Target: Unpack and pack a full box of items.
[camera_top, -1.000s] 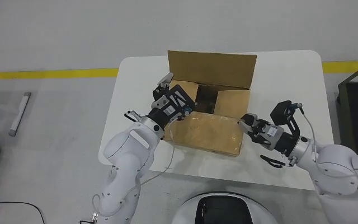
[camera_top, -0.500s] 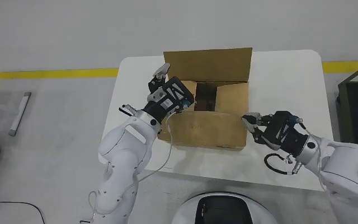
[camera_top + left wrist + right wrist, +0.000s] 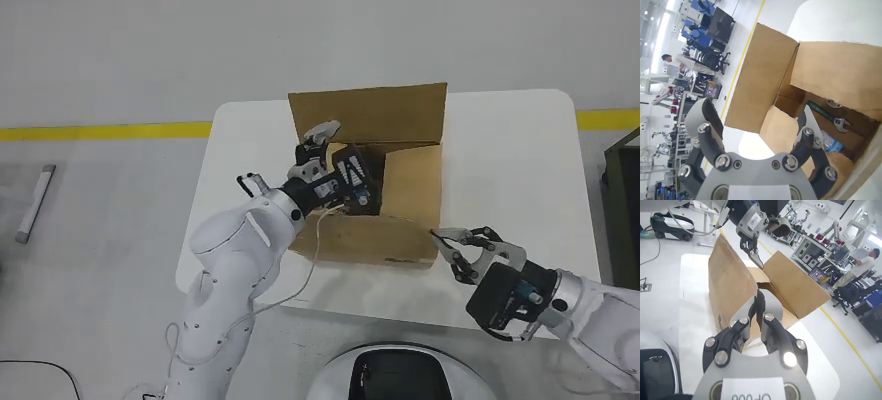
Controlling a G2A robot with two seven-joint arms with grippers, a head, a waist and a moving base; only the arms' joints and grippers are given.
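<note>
A white table (image 3: 500, 130) stands on grey floor. From above, the brown cardboard box (image 3: 370, 110) sits squarer than a second ago. The left gripper (image 3: 338, 150) has swung over its mouth and the right gripper (image 3: 447, 245) has backed to its near corner, so unpacking can begin. The left wrist view adds spread, empty fingers above a green-handled adjustable wrench (image 3: 829, 115) and clear plastic bag (image 3: 831, 142) inside. The right wrist view shows its fingers clenched beside a flap's corner.

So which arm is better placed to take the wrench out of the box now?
Left. The left claw is open and hangs above the open box, the wrench lying inside just ahead of it. The right claw is shut, outside the box near a corner.
</note>
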